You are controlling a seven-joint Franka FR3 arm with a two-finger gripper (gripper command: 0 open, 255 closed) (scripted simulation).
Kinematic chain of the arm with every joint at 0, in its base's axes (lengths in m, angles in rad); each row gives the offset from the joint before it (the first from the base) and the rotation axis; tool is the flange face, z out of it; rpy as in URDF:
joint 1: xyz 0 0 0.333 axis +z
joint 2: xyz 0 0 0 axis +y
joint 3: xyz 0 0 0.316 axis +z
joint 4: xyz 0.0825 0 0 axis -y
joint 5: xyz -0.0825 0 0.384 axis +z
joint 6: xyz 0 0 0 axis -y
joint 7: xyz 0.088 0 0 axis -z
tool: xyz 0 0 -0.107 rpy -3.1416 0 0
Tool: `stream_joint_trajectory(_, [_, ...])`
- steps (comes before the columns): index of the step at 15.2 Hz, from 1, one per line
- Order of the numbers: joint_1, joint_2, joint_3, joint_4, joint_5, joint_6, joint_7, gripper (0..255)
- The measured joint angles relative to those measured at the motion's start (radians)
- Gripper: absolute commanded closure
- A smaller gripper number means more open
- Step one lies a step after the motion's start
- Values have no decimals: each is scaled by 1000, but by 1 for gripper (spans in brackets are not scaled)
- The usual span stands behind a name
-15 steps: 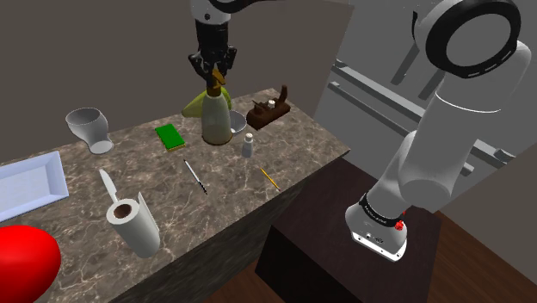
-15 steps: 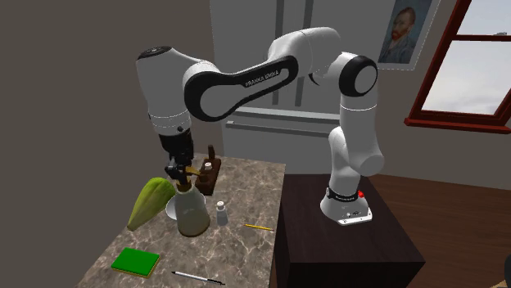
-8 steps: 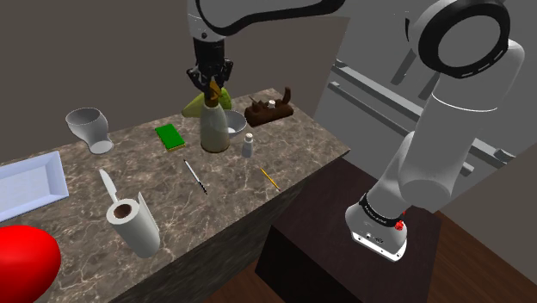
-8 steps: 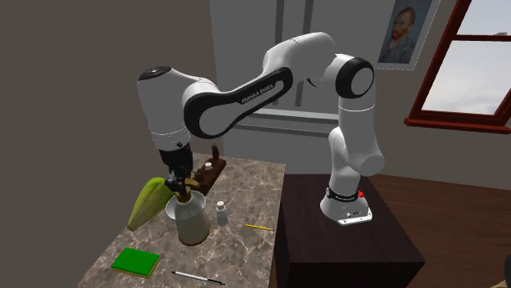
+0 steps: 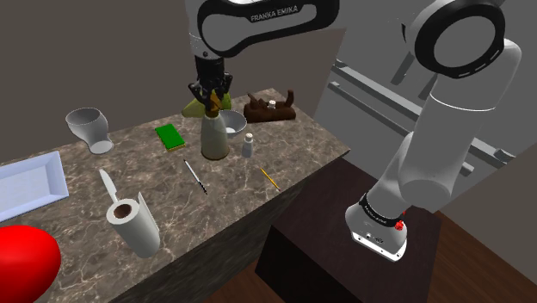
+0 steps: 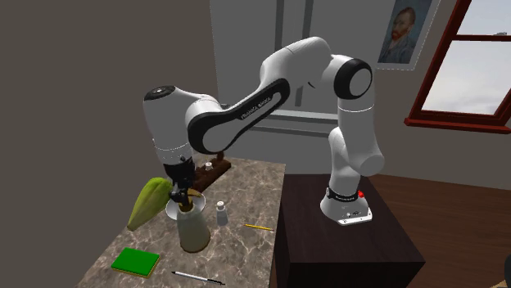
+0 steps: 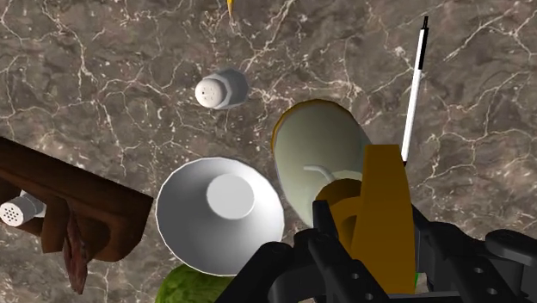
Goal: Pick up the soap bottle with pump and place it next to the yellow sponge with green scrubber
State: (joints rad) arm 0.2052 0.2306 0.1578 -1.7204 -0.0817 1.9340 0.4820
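The soap bottle [image 5: 214, 139] is pale with a rounded body and an ochre pump [image 5: 212, 102]. My gripper [image 5: 212, 93] is shut on the pump from above, and the bottle hangs upright under it. I cannot tell if its base touches the marble counter [image 5: 228, 194]. In the second exterior view the gripper [image 6: 180, 195] holds the bottle [image 6: 194, 230] just behind the green sponge [image 6: 136, 261]. The sponge [image 5: 169, 137] lies flat a short way off, toward the shoulder view's left of the bottle. In the wrist view the fingers [image 7: 340, 258] clasp the pump [image 7: 380, 215] over the bottle body [image 7: 317, 157].
A white bowl [image 5: 234, 123], a small shaker [image 5: 247, 146] and a brown wooden rack [image 5: 269, 108] stand close by the bottle, a yellow-green leafy thing [image 5: 195, 105] behind. A pen [image 5: 196, 176], pencil [image 5: 270, 178], paper roll [image 5: 135, 225], goblet [image 5: 88, 128], white tray [image 5: 30, 183] and red object [image 5: 24, 262] lie elsewhere.
The gripper has carried the bottle down a little, still beside the bowl and no nearer the sponge. Its grip on the pump stays the same.
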Motion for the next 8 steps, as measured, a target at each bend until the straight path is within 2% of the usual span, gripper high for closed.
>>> stream_joint_trajectory(8, [0, 6, -1, -15, -2, 22, 1, 255])
